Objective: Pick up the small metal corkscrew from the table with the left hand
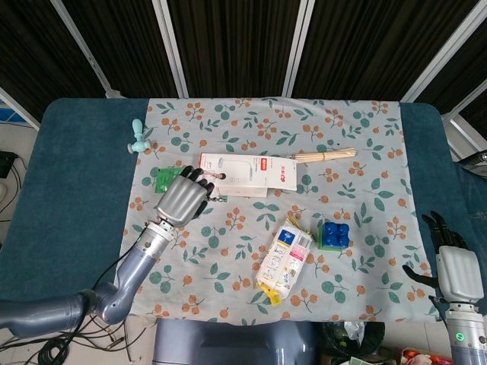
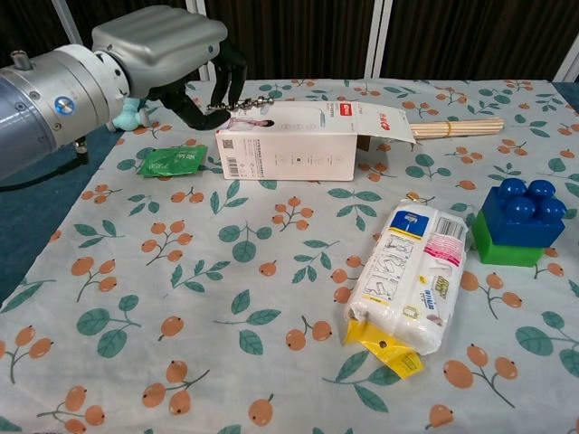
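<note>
My left hand [image 2: 161, 50] is raised above the table at the upper left of the chest view and grips the small metal corkscrew [image 2: 237, 105], whose spiral sticks out to the right, level with the top of the white box. In the head view the same left hand [image 1: 183, 200] hovers next to the white box, and the corkscrew [image 1: 219, 198] shows only as a thin tip by the fingers. My right hand [image 1: 457, 268] rests at the table's right edge with its fingers apart and nothing in it.
A long white box [image 2: 298, 140] lies just right of the left hand, a green packet [image 2: 170, 160] below it. A wipes pack [image 2: 407, 276], blue-green blocks [image 2: 519, 221], wooden sticks [image 2: 457, 127] and a small teal fan [image 1: 138, 138] lie around.
</note>
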Robot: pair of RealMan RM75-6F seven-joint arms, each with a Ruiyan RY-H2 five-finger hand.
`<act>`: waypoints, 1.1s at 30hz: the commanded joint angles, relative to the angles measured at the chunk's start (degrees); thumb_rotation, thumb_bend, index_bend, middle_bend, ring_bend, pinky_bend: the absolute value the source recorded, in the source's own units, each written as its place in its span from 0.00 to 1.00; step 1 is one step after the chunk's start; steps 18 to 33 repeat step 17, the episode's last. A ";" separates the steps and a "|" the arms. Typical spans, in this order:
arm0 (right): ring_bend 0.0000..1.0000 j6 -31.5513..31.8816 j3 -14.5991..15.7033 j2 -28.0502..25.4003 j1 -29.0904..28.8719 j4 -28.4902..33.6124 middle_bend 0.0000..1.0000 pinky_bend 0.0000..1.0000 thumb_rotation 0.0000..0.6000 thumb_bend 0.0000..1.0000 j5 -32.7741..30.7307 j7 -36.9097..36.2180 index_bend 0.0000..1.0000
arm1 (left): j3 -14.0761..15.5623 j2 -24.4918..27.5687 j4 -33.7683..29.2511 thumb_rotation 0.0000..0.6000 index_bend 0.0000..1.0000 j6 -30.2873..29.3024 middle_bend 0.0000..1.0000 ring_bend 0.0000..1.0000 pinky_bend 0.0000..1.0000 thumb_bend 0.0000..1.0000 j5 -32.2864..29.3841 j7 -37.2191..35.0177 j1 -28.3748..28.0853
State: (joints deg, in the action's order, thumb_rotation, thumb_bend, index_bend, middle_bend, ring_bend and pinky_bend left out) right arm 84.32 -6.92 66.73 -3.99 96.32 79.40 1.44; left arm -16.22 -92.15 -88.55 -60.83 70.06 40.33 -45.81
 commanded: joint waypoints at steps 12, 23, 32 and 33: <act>0.23 -0.02 0.05 -0.02 0.03 0.12 0.10 0.22 1.00 0.06 0.00 0.02 0.13 | -2.28 3.98 -4.10 1.00 0.55 -3.45 0.57 0.25 0.28 0.38 -0.96 -0.30 -1.31; 0.23 0.03 0.07 0.02 0.05 0.18 0.10 0.21 1.00 0.06 0.01 0.19 0.13 | -1.98 5.65 -5.09 1.00 0.55 -3.77 0.57 0.25 0.28 0.38 -1.61 -0.54 -1.28; 0.23 0.03 0.07 0.02 0.05 0.18 0.10 0.21 1.00 0.06 0.01 0.19 0.13 | -1.98 5.65 -5.09 1.00 0.55 -3.77 0.57 0.25 0.28 0.38 -1.61 -0.54 -1.28; 0.23 0.03 0.07 0.02 0.05 0.18 0.10 0.21 1.00 0.06 0.01 0.19 0.13 | -1.98 5.65 -5.09 1.00 0.55 -3.77 0.57 0.25 0.28 0.38 -1.61 -0.54 -1.28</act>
